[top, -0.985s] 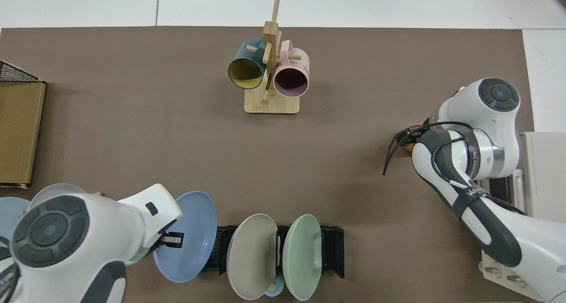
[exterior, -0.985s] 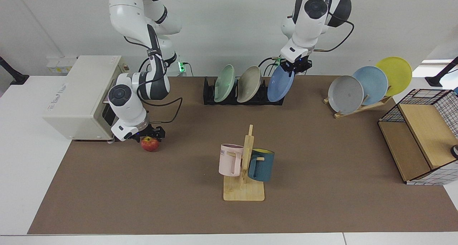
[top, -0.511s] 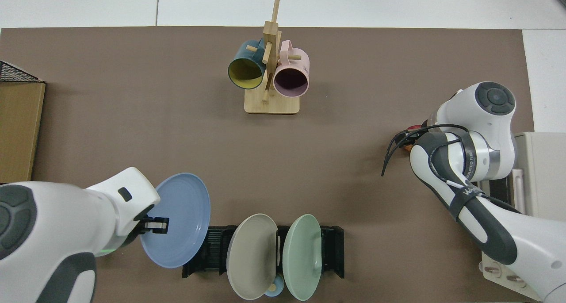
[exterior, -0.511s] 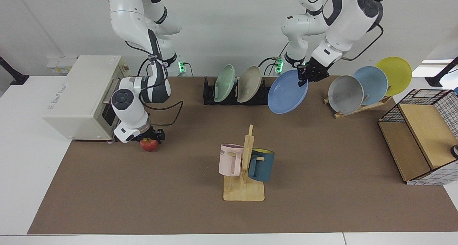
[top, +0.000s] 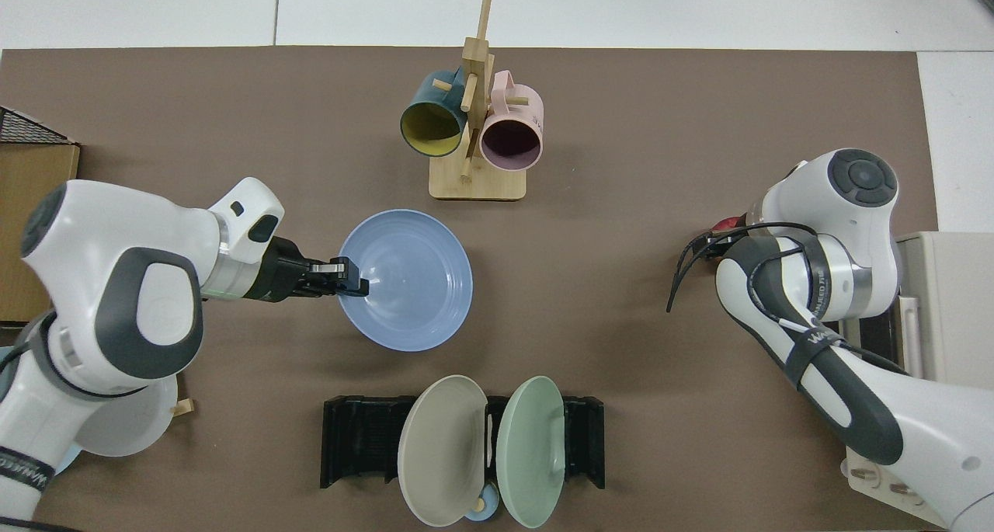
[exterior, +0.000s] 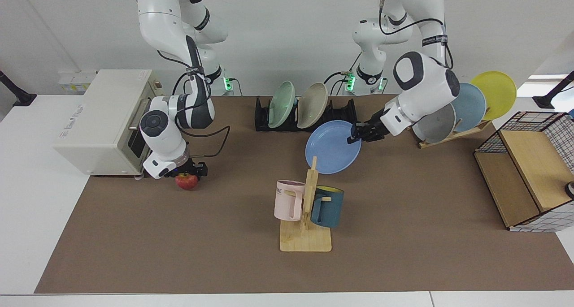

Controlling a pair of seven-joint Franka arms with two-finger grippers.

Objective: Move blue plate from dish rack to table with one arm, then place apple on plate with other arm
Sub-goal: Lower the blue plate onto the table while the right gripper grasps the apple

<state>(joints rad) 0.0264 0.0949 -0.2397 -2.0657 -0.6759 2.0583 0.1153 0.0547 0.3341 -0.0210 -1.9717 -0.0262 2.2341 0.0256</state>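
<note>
My left gripper point(exterior: 352, 137) pinches the blue plate point(exterior: 332, 147) by its rim, clear of the dish rack point(exterior: 305, 117) and above mid-desk, not yet set down. My right gripper point(exterior: 193, 170) is at the apple point(exterior: 187, 181); whether its fingers are spread I cannot tell.

light: bright, even | shadows: soft, faint | glare: slight on arms | focus: sharp

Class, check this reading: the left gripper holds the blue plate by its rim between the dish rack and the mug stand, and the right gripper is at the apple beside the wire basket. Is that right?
One thing is wrong. The apple lies beside the cream oven, not the wire basket; the facing view shows the right gripper there. The rest stands: the left gripper holds the blue plate by its rim between the dish rack and the mug stand.
</note>
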